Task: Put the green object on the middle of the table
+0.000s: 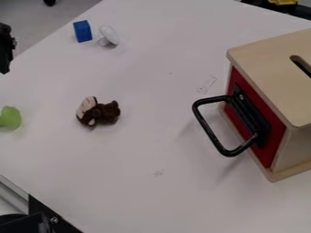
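Nearest, at the lower left corner, a black fixture (53,217) and a metal rail (13,193) line the slanting near edge of the white table (146,150). Beyond that edge, a broad stretch of bare white tabletop runs rightward to a wooden box (273,82), which is cut off by the right side of the view. The box has a slot in its pale top and a red front panel (267,143), and from that panel a black handle (209,132) juts leftward over the table, taking some of the room beside the box. At the left side of the view, partly cut off by it, the green object (9,117) sits on the table, well apart from the box. To its right, with a strip of white surface between them, lies a small brown plush toy (104,113); from the toy to the handle there is a wider open span. Farther back at the left, the black gripper (6,48) is partly in view, apart from the green object; whether it is open or closed I cannot tell. Toward the far left edge of the table stand a blue block (82,31) and, just beside it, a white knob-like object (109,36). Farthest off, at the upper right, a yellow item (283,2) shows with black material beyond the table's far edge.
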Controlling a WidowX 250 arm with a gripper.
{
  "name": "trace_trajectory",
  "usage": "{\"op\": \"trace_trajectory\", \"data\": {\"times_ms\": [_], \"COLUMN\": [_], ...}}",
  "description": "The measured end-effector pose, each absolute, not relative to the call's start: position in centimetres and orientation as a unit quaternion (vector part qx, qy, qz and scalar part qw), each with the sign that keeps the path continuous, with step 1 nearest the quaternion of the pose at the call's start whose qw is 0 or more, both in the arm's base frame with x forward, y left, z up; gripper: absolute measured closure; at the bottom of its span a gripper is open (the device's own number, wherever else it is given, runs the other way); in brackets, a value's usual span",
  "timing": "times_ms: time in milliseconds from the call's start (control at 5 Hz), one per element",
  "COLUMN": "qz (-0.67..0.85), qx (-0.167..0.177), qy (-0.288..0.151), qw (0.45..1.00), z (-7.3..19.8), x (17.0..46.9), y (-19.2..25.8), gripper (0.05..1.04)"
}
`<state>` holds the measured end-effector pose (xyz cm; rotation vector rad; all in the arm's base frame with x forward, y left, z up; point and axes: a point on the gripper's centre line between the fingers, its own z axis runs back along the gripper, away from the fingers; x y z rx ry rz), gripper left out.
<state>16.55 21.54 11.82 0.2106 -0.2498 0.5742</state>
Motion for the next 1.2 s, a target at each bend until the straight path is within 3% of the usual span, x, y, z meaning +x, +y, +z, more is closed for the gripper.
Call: {"op": "trace_trajectory", "data": {"times_ms": [400,800,1200], "qz": [0.251,0.16,0.006], "qx": [0.079,0.128,0.14], "qy": [-0.083,-0.035,0.045], "qw": [0.961,0.978,0.989], "z": [10.2,7.8,3.8], "x": [15.8,15.6,16.8], "y": [22.3,23.5,22.3], "gripper": [0.083,0.083,0.083]}}
